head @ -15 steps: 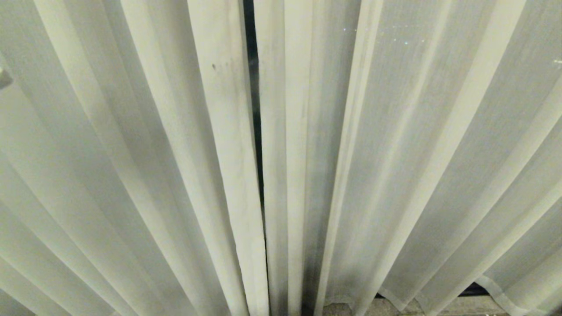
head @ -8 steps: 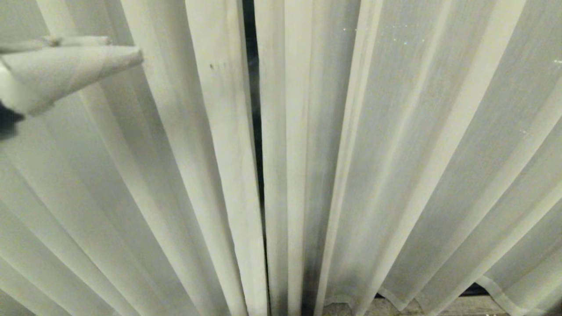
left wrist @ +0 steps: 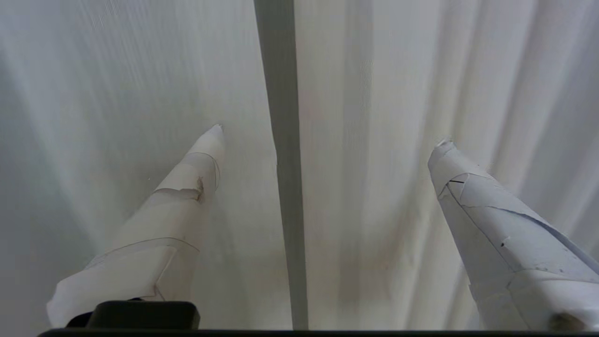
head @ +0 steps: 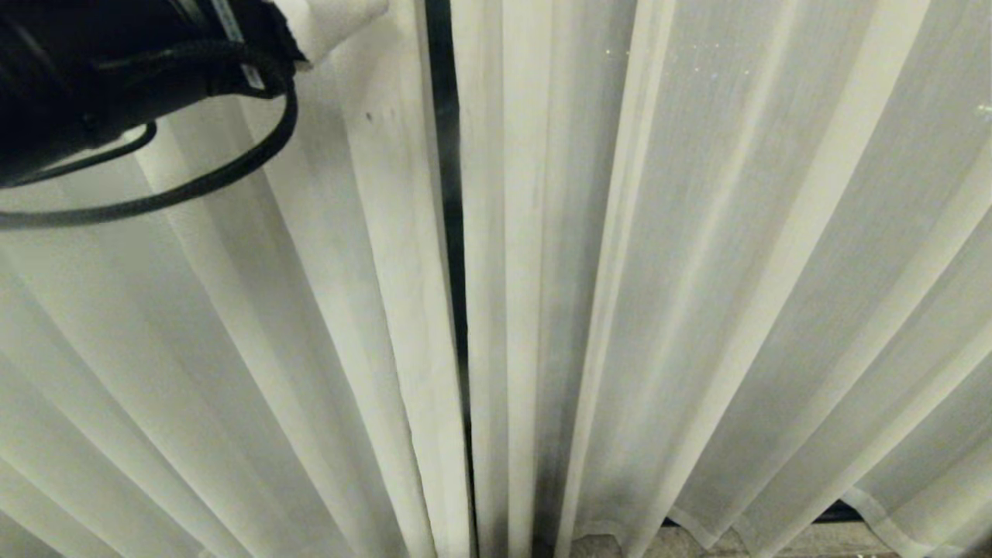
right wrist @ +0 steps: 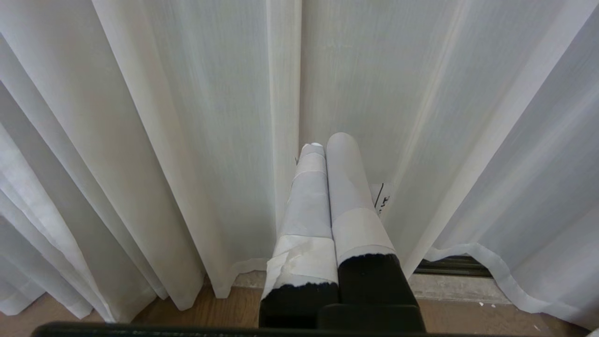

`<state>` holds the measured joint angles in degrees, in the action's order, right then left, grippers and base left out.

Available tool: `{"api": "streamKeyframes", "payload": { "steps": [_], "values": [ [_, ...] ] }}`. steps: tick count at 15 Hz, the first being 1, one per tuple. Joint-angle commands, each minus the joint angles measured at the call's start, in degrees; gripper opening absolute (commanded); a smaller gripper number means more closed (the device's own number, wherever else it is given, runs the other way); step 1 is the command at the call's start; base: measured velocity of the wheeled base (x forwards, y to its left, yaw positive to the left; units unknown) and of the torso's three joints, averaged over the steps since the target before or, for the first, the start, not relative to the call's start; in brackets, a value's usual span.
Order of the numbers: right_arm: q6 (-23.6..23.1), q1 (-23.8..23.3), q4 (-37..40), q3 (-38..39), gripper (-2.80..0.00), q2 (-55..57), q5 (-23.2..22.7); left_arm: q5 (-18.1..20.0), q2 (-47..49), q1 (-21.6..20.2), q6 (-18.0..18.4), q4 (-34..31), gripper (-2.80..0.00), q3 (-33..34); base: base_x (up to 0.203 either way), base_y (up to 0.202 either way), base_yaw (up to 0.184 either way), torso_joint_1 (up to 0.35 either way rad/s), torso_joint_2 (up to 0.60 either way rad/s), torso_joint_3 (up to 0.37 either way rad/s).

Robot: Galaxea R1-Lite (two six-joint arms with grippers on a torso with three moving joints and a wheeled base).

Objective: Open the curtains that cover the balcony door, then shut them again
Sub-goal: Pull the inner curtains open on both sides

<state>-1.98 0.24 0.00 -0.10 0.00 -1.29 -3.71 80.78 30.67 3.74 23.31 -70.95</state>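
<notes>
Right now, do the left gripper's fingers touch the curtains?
Cannot tell. In the left wrist view the open left gripper points at the curtains, but no contact or gap shows plainly.

Black arm (head: 116,70), seemingly white-taped fingers (left wrist: 178,210)

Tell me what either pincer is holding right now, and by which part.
Nothing. The left pincer is open in front of the curtains, astride their gap; the right pincer is shut on nothing.

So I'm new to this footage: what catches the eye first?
Cream curtains fill every view, with a thin dark gap running down the middle where the two halves meet. The left gripper, fingers spread wide, hangs high at the head view's upper left, facing that gap. The right gripper sits shut, low near the hem.
</notes>
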Motion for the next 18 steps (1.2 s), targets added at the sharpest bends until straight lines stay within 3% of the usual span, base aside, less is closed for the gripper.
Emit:
{"api": "streamKeyframes", "payload": {
  "steps": [1, 4, 13, 18],
  "values": [
    [-0.05, 0.02, 0.0, 0.01, -2.8, 0.09, -0.03, -0.26, 5.29, -0.07, 0.07, 0.23, 0.0, -4.05, 0.0, 0.0, 0.0, 0.0, 0.0, 0.0],
    [-0.05, 0.02, 0.0, 0.01, -2.8, 0.09, -0.03, -0.44, 8.4, -0.48, 0.74, 0.25, 0.0, -9.15, 0.0, 0.0, 0.0, 0.0, 0.0, 0.0],
    [-0.05, 0.02, 0.0, 0.01, -2.8, 0.09, -0.03, -3.2, 16.14, -3.41, 8.37, -0.54, 0.0, -24.38, 0.0, 0.0, 0.0, 0.0, 0.0, 0.0],
    [-0.05, 0.02, 0.08, 0.01, -2.8, 0.09, -0.03, -4.44, 17.12, -3.51, 9.36, -0.54, 0.0, -25.9, 0.0, 0.0, 0.0, 0.0, 0.0, 0.0]
  ]
}}
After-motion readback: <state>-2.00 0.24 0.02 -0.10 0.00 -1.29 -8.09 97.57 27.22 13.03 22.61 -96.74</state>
